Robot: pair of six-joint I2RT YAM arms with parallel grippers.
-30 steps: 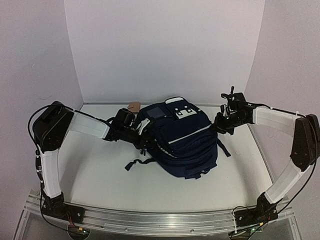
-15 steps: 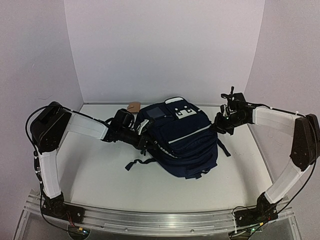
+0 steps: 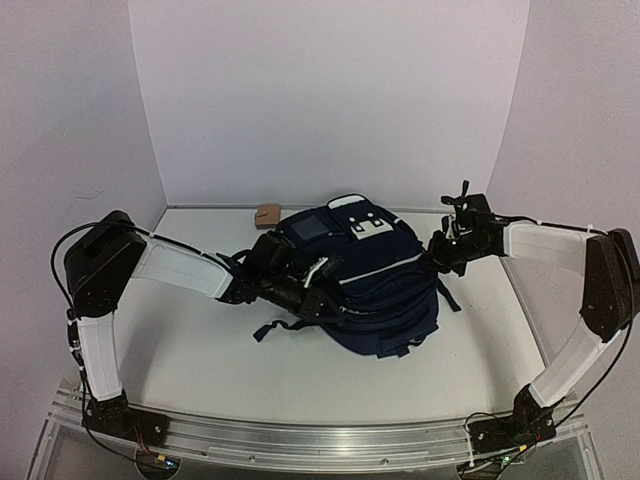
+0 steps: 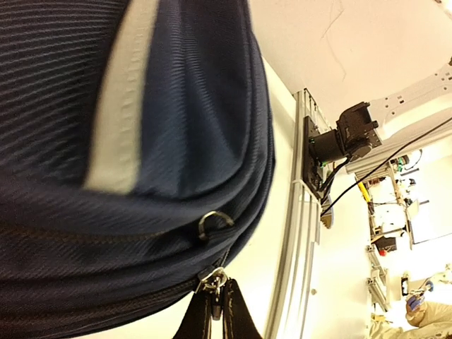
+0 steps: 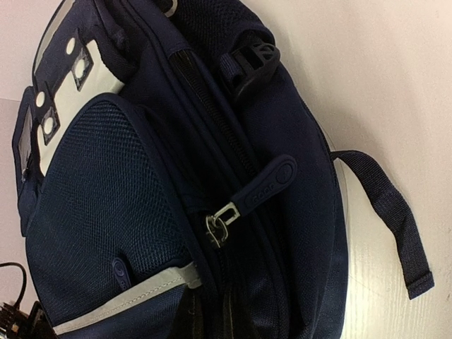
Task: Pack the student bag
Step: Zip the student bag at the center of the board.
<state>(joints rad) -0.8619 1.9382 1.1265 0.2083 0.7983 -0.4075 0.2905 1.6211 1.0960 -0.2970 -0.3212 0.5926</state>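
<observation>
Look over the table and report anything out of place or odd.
Nothing looks spilled or damaged. The student bag lies slumped on the table, with one strap trailing loose on each side. A small brown item sits alone just behind the bag; it is too small to identify.

Bulky navy student bag, white-trimmed, flat

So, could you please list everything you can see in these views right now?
student bag: one, navy with white piping, mid-table.
zip pull: one, metal, bag's near edge.
zip tab: one, navy, bag's side.
small flat item: one, tan, behind the bag.
table: one, white, under everything.
rail: one, silver, near edge.
left hand: one, black, shut on zip pull.
right hand: one, black, shut, at bag's right side.
</observation>
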